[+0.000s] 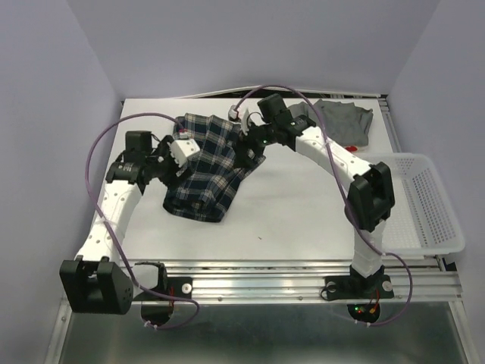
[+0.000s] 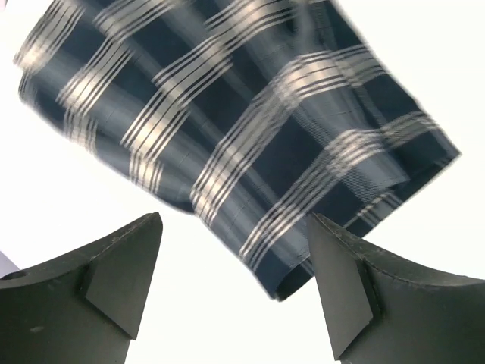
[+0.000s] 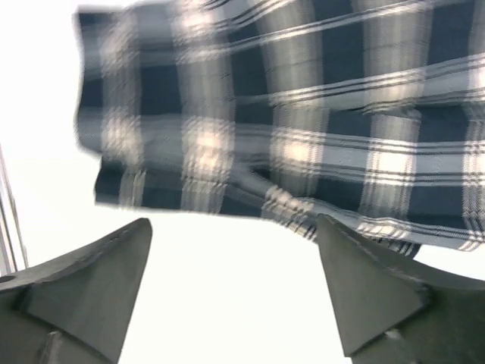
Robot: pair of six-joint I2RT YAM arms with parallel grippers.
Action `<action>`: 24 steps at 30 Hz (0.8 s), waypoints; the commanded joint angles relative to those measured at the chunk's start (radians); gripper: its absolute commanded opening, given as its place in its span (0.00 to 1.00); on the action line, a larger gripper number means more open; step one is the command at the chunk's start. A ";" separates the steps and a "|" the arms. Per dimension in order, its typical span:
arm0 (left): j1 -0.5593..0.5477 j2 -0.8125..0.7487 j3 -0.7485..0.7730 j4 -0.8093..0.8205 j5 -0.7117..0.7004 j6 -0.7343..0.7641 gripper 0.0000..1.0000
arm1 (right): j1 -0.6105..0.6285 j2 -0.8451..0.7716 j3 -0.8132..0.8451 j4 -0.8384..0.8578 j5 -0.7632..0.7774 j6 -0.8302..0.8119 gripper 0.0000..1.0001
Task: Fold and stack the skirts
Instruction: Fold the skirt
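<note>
The dark plaid skirt [image 1: 203, 173] lies spread and rumpled on the white table, left of centre. My left gripper [image 1: 189, 154] hovers over its left edge. It is open, with nothing between its fingers [image 2: 121, 265]. A folded corner of the plaid skirt [image 2: 250, 136] lies just beyond them. My right gripper [image 1: 252, 150] is over the skirt's upper right edge, also open and empty. The plaid skirt [image 3: 303, 129] fills the right wrist view beyond its fingers [image 3: 364, 280]. A plain grey skirt [image 1: 345, 120] lies crumpled at the back right corner.
A white mesh basket [image 1: 426, 203] sits at the table's right edge, beside the right arm. A small red patch [image 1: 352, 147] shows in front of the grey skirt; I cannot tell what it is. Purple cables loop over both arms.
</note>
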 commanded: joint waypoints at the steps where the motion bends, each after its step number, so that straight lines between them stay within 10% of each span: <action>1: 0.190 0.065 0.077 -0.038 0.180 -0.104 0.89 | 0.068 -0.107 -0.148 0.003 -0.034 -0.285 0.96; 11: 0.237 0.144 0.017 -0.013 0.170 -0.118 0.86 | 0.237 -0.067 -0.169 0.081 0.049 -0.468 0.91; 24: 0.270 0.118 -0.135 -0.079 0.087 0.063 0.81 | 0.148 0.017 -0.081 0.103 0.215 0.070 0.72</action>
